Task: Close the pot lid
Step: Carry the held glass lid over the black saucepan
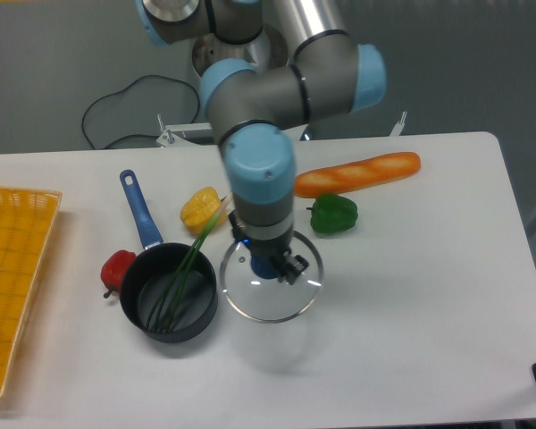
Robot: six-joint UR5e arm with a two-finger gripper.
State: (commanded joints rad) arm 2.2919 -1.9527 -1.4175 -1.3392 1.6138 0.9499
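The pot (pixel 170 295) is a small black saucepan with a long blue handle (pixel 139 211) pointing to the back left. It stands open on the white table, with green stalks (pixel 186 273) leaning out of it. The pot lid (pixel 272 279), a clear glass disc with a metal rim, is just right of the pot, and its rim is in the air, well higher than the pot. My gripper (pixel 270 263) points straight down over the lid's centre and is shut on the blue knob. A soft shadow lies on the table below the lid.
A red pepper (pixel 117 269) lies left of the pot. A yellow pepper (pixel 202 208), a green pepper (pixel 334 214) and a baguette (pixel 359 173) lie behind the lid. A yellow basket (pixel 13 268) stands at the left edge. A black cable (pixel 125 107) runs behind the table.
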